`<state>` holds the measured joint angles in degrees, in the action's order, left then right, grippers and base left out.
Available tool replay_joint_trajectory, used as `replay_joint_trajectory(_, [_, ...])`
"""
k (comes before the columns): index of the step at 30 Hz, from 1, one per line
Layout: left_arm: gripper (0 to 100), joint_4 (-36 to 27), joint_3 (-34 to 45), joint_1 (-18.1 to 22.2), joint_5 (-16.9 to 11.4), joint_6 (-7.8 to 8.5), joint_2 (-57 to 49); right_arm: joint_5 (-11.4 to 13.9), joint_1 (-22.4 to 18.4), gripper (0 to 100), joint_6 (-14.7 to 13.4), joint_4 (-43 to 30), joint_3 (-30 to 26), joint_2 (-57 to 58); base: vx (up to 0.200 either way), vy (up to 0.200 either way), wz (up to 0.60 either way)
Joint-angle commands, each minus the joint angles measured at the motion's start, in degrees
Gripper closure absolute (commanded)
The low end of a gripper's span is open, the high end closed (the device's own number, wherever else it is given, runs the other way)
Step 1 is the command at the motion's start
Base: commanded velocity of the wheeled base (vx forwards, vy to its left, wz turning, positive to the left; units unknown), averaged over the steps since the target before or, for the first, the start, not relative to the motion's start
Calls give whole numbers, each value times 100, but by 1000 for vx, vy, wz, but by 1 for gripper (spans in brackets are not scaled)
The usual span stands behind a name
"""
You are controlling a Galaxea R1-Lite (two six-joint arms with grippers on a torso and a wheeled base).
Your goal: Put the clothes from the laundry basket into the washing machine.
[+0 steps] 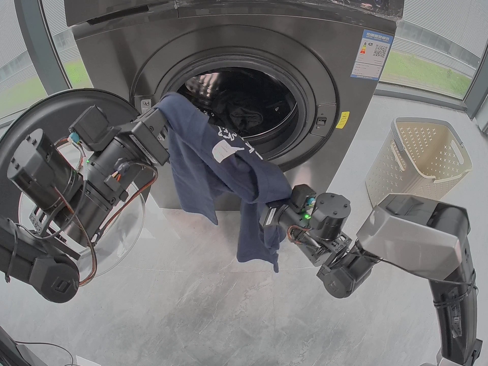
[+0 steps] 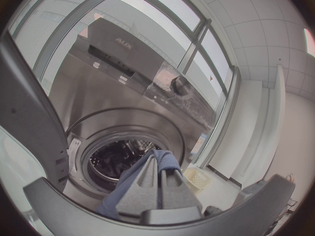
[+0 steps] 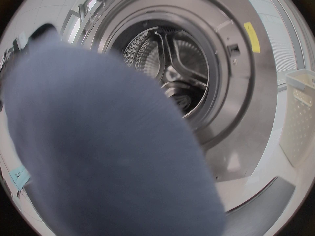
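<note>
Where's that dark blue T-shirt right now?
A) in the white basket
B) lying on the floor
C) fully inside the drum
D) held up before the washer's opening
D: the dark blue T-shirt hangs from the left claw, shut on it, before the open grey metal washing machine.

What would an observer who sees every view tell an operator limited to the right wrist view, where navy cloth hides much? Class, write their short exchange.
Operator: Does anything else hold this navy shirt?
Observer: Yes, the left tool is shut on its higher end, near the rim of the washing machine opening.
Operator: Is anything left in the laundry basket?
Observer: In the head view, what shows of its inside looks empty.
</note>
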<state>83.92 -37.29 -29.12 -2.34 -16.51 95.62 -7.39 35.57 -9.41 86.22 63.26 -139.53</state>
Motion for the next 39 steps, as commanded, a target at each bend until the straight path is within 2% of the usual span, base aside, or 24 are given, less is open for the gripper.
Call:
replay_joint_trajectory(1, [100,28,222,170,14,60,492,0,-200,100,18,-53,-270,875,0,0,0])
replay_joint_trajectory(2, [100,37,249,197,14,95,571,0,-209,100,18,-62,-270,946,0,0,0])
replay_joint_trajectory(6, [100,344,468,311,14,411,1081,0,-217,100,18,-71,-288,1218,0,0,0])
replay_joint_trajectory(9, [100,538,635,293,6,473,1363,-8,-173,100,18,-79,-288,1376,0,0,0])
replay_joint_trajectory(19, [100,538,864,249,-118,490,1916,-8,-112,100,18,-106,-244,1684,0,0,0])
replay_joint_trajectory(29, [100,538,864,267,-118,499,1960,-8,-77,100,1,-79,-270,1798,0,0,0])
replay_joint_trajectory(31, [100,538,873,267,-118,499,1951,-43,-24,100,-8,-79,-279,1807,0,0,0])
replay_joint_trajectory(33, [100,538,881,276,-118,499,1943,-184,20,100,-26,-88,-279,1833,0,0,0])
replay_joint_trajectory(39, [100,538,881,276,-118,499,1951,-219,64,100,-26,-97,-279,1842,0,0,0])
